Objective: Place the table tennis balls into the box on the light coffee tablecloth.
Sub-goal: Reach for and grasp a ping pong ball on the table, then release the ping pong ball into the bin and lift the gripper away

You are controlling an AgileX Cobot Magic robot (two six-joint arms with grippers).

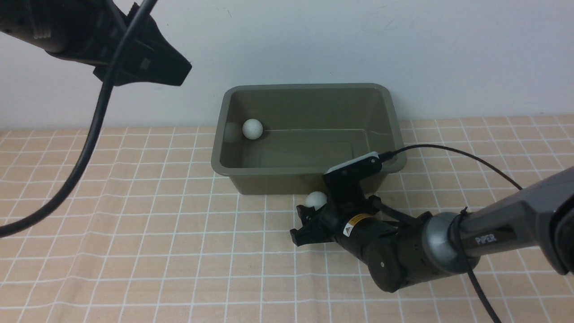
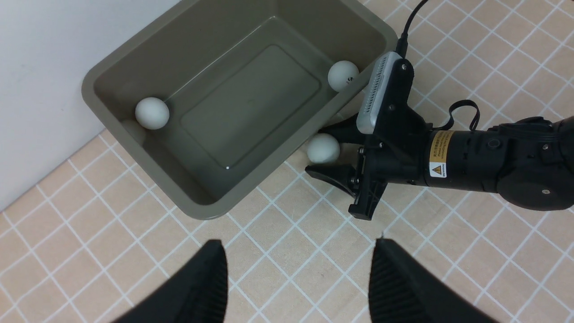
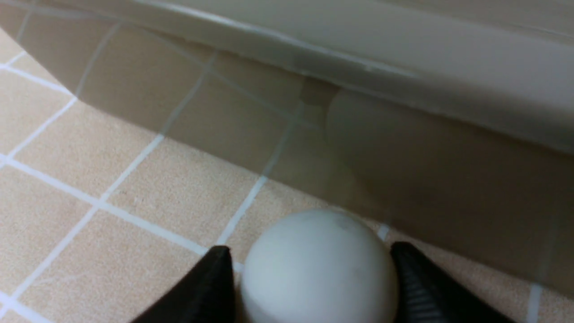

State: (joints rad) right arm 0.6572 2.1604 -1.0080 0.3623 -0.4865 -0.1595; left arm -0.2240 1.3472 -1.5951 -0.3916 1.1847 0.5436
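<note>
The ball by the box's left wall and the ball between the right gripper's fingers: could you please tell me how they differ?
The left-wall ball lies inside the box; the other ball lies outside, on the tablecloth beside the box's near wall. The left-wall ball is free; the other ball sits between the fingers of the right gripper, though whether it is gripped is unclear. Both are matte white and look alike in size.

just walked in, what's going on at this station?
The right gripper sits low over the light coffee tablecloth, jaws either side of a table tennis ball just in front of the box; whether it is gripped is unclear. Two other balls already lie in the box. The left gripper hangs above, open and empty.
</note>
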